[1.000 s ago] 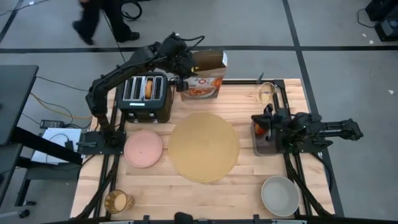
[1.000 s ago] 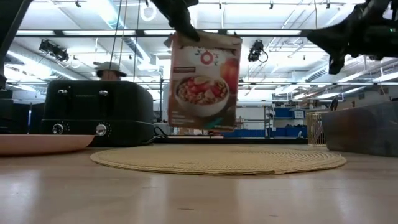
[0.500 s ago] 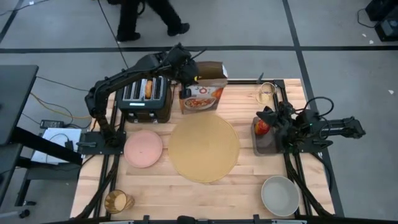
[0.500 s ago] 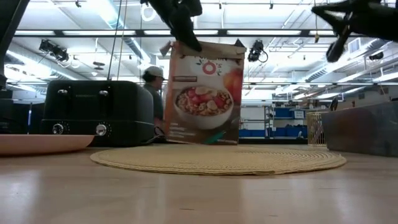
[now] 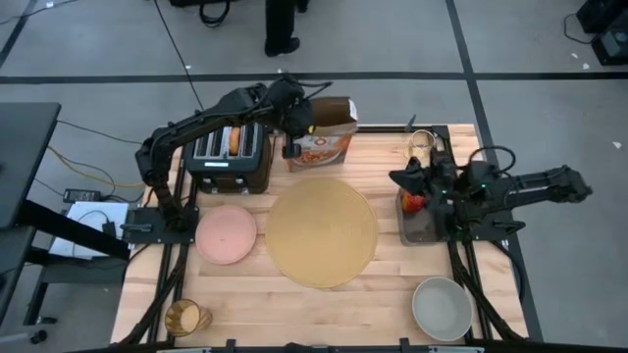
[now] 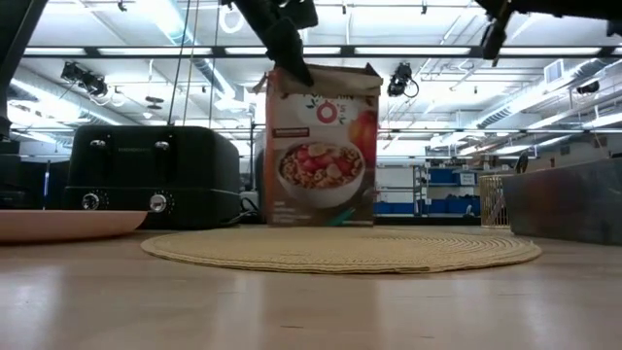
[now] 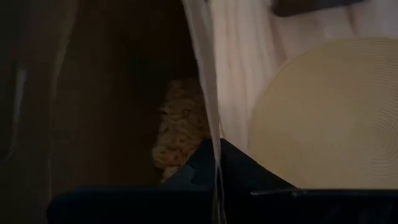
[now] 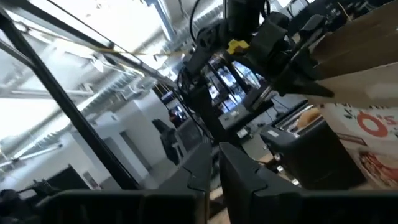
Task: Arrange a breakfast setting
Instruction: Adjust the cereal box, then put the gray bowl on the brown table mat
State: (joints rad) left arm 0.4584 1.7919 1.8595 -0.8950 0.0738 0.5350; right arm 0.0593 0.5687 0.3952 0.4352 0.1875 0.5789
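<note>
A cereal box (image 6: 321,146) with an open top stands upright on the table just behind the round tan placemat (image 5: 321,231). My left gripper (image 5: 294,123) is shut on its top edge. My right gripper (image 5: 407,179) is shut and empty. It hangs high over a grey tray (image 5: 420,227) that holds the red apple (image 5: 416,203). The pink plate (image 5: 227,233) lies left of the placemat, the amber glass (image 5: 185,317) stands near left and the grey bowl (image 5: 442,307) near right. The toasted bread (image 5: 235,139) sticks out of a toaster slot. The spoon is not in view. My left gripper holds the top edge of the box's wall (image 7: 208,124) at the box's upper left corner (image 6: 282,73), one finger inside the open box and one outside. The fingers slant down from above and from the left. The box stands upright with its bottom on the table.
The black toaster (image 5: 229,152) stands at the far left, close beside the box. A small gold wire holder stands at the far right. A person's legs (image 5: 283,25) show on the floor beyond the table.
My left gripper has lowered the cereal box, which hung tilted above the table and now stands upright on it behind the placemat. My right gripper has gone up from the apple's tray. A person has walked past behind the table.
</note>
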